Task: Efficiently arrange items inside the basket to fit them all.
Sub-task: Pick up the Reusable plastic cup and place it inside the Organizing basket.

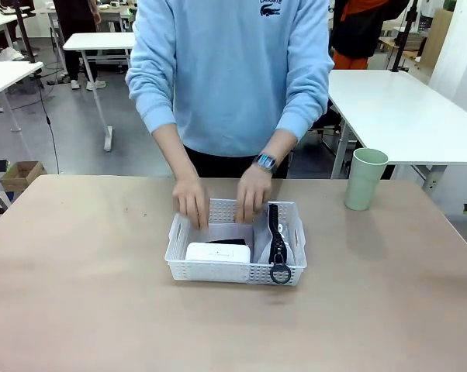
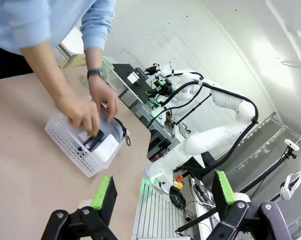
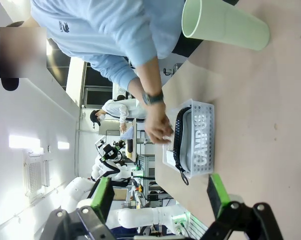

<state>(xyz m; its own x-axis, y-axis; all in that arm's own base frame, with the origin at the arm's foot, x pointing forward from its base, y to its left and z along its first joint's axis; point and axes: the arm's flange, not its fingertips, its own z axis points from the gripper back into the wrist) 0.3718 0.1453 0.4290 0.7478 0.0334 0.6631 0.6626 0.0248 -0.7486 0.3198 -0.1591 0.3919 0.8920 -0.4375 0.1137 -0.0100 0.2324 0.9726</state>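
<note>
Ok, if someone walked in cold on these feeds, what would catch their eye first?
The person's watch hand and other hand are both down in the white basket at the middle of the table. Inside, the grey CAMPUS pouch lies along its right side, ring hanging over the near rim, with the white box beside it. The pale green cup stands outside, far right.

Table layout, read from your claws.
- Right claw (image 3: 159,194): basket (image 3: 204,109) lies just ahead. The pouch (image 3: 203,142) stands on edge along the basket's nearer side. The cup (image 3: 225,25) sits nearer, off to the side, outside the basket.
- Left claw (image 2: 163,190): same basket, ahead to the left. Inside it are the flat box (image 2: 108,146) and, just beside it, the stapler (image 2: 93,141), with the person's hands (image 2: 80,112) above them.
</note>
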